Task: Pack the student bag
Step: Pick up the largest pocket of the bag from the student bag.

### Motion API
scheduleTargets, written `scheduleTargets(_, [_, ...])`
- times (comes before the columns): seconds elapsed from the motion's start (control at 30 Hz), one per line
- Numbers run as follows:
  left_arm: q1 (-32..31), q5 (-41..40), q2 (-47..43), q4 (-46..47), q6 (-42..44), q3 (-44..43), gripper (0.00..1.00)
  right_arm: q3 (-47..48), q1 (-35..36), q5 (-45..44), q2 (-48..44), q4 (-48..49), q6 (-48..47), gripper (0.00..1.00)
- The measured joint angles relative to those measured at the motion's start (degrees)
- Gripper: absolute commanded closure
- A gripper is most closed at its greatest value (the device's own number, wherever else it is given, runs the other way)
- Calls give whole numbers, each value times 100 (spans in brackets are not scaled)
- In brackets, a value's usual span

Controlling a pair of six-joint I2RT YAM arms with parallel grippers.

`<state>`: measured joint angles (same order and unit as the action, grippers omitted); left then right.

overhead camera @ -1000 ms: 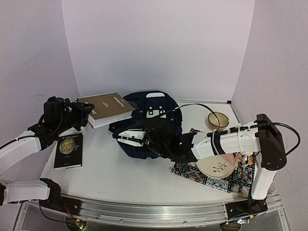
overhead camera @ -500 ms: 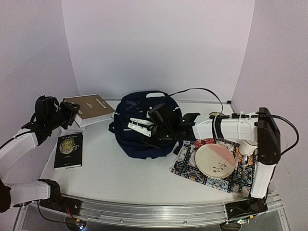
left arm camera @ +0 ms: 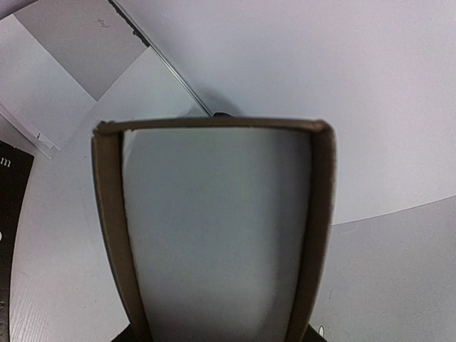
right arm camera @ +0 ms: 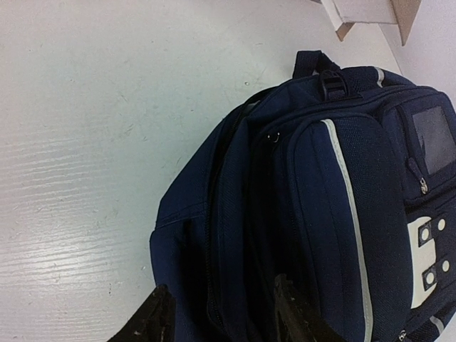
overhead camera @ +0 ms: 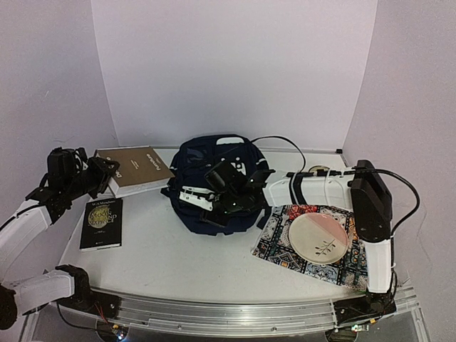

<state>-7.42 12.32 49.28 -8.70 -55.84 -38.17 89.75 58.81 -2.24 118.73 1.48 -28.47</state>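
Observation:
The student bag, dark navy with white stripes, lies at the table's middle back; in the right wrist view the bag fills the right half. My right gripper reaches over its left side. The right gripper's black fingers stand apart over the bag's side panel by the zip. A thick brown book is at the far left, its near end in my left gripper. In the left wrist view the book's pale page edge fills the gap between the left gripper's jaws.
A black paperback lies flat on the table below the brown book. A patterned placemat with a pale plate lies right of the bag. A black cable loops over the right arm. The walls stand close behind.
The left arm drew the brown book leftward, away from the bag. The right gripper slid left across the bag, its jaws apart over the side fabric.

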Motion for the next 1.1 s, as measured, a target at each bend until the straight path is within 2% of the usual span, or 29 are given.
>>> scheduleTargets(0.13, [0,160,-3,-93,40,62,75,132,-41,-41,118,-70,48,62])
scheduleTargets(0.27, [0,311,-13,-119,53,116,75,242,-100,-309,252,-106,97,64])
scheduleTargets(1.1, [-2,1070,68,-181,193,159,76,394,-287,-546,601,-289,147,64])
